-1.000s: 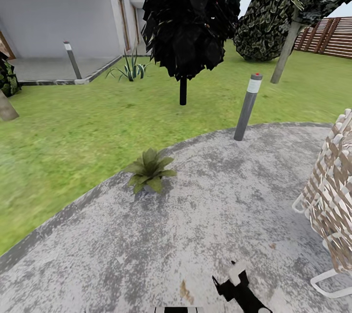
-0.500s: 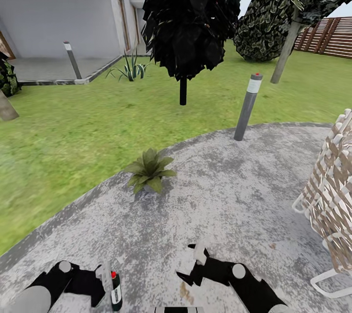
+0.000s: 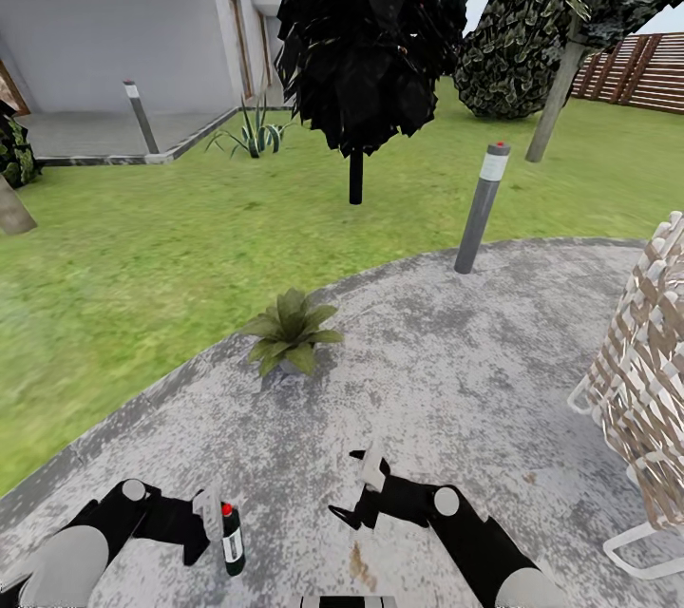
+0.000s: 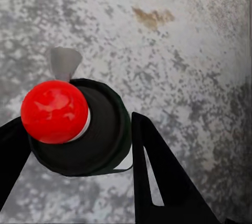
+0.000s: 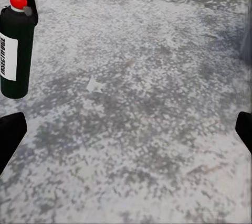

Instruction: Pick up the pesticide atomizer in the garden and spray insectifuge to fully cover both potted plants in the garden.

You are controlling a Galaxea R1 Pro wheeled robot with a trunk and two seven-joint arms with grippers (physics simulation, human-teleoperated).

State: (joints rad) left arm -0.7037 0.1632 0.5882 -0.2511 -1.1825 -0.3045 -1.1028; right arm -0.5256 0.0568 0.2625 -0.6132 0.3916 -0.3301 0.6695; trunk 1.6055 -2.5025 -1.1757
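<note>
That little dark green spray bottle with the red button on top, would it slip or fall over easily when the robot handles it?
The dark green spray bottle looks rigid and smooth, so it might slip if the left gripper squeezed lightly. Being tall and narrow, it would probably tip if set down carelessly on the grey stone patio. Its round body would likely roll once on its side.

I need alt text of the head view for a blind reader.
The left claw holds the pesticide atomizer upright above a grey stone patio; the right claw hangs open beside it. Ahead, a potted plant stands at the patio's edge, by the lawn.
</note>
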